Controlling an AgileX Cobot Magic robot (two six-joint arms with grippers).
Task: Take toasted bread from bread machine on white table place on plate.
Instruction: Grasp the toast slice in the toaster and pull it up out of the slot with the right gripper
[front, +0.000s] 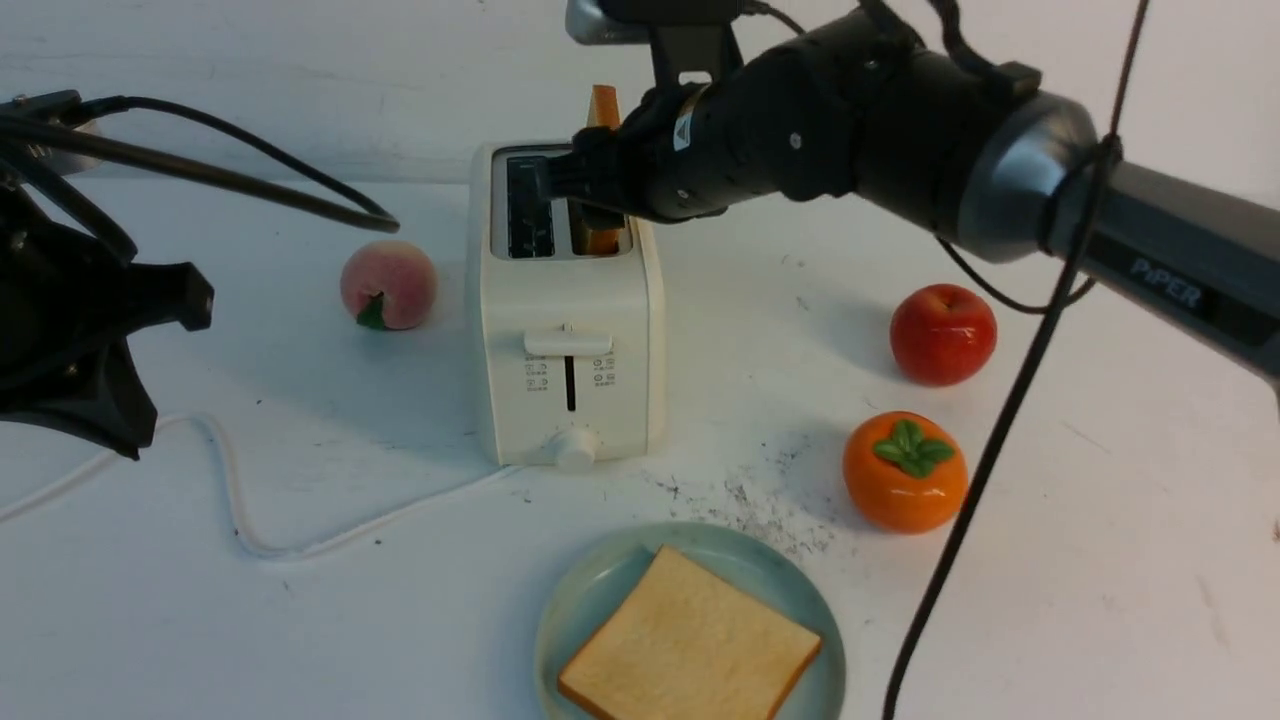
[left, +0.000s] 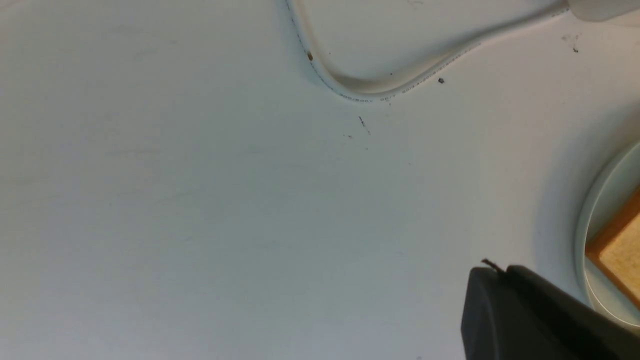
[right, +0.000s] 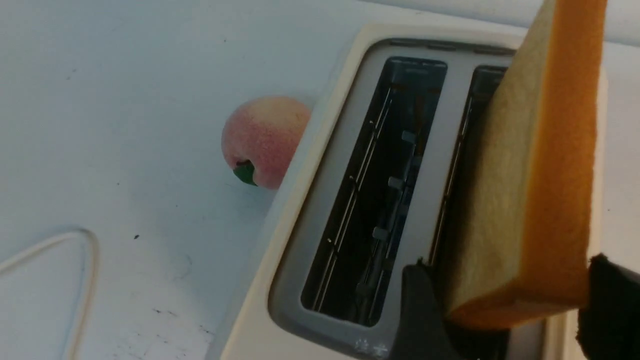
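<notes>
1 slice of toasted bread (front: 690, 650) lies flat on the plate (front: 585, 600), at the near side of the desk (front: 1100, 520) in front of the bread machine (front: 570, 320). The 2nd slice (right: 530, 190) stands upright in the right slot of 2, its top well proud of the casing. The left slot (right: 370, 200) is empty. Step in hand: the grasp for the 2nd pick. The right hand (right: 510, 290) sits at the slot with its jaws spread to either side of the slice's thickness, near 1 corner. They look not yet pinched, though the wrist view shows too little of them to be sure of contact. Next move calls for closing squarely on the 2 faces, a straight lift clear of the slot's wires, then a carry to the plate, where room is scarce beside the 1st slice. The left hand (left: 492, 285) is closed on nothing, over the desk well to the left of the plate. Hidden: in the front view the right hand covers the middle of the slice. The slice's lower part is down in the slot. The plate's near edge is cut off.
</notes>
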